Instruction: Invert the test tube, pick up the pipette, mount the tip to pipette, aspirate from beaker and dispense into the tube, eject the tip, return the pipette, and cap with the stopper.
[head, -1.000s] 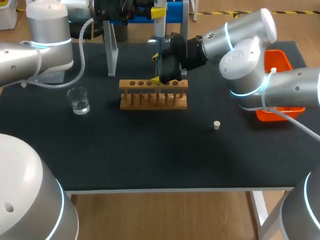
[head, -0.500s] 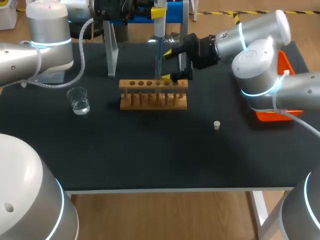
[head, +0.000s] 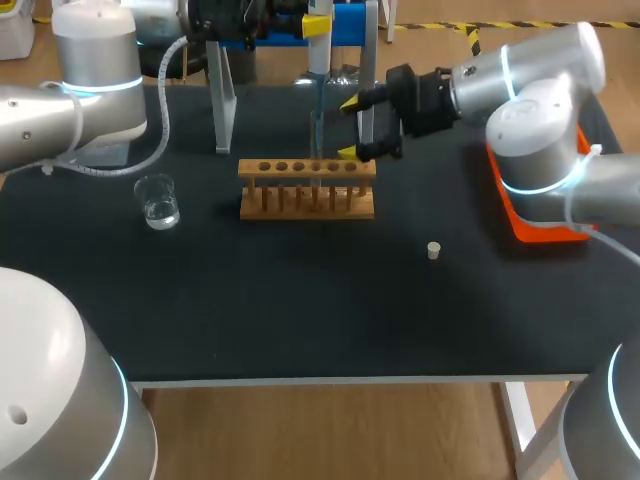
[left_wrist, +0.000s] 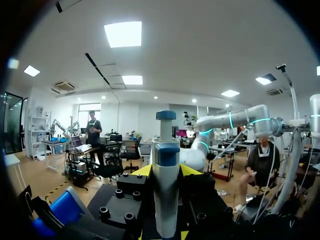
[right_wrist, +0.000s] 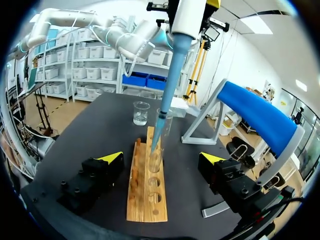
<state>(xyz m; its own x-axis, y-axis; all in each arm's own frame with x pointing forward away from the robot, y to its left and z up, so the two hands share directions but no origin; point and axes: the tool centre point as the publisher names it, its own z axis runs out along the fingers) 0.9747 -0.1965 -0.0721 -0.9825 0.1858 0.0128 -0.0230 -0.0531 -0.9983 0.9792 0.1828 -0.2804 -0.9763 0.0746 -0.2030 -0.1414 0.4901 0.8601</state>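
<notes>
My left gripper (left_wrist: 166, 172) is shut on the white and blue pipette (left_wrist: 165, 185), holding it upright above the wooden rack (head: 307, 188). In the head view the pipette (head: 318, 40) hangs at the back, and its thin tip reaches down into the clear test tube (head: 317, 140) standing in the rack. In the right wrist view the pipette (right_wrist: 177, 60) points into the test tube (right_wrist: 159, 145) in the rack (right_wrist: 147, 190). My right gripper (head: 352, 128) is open, just right of the tube, with nothing between its fingers. The beaker (head: 158, 202) with water stands left of the rack. The small stopper (head: 433, 250) lies right of it.
A blue pipette stand (head: 350, 25) on grey legs rises behind the rack, seen too in the right wrist view as the blue stand (right_wrist: 260, 117). An orange bin (head: 545, 215) sits at the table's right edge under my right arm. The beaker (right_wrist: 141, 113) shows beyond the rack.
My right gripper has drawn back to the right and slightly up, away from the test tube in the rack. The left arm and pipette have stayed put.
</notes>
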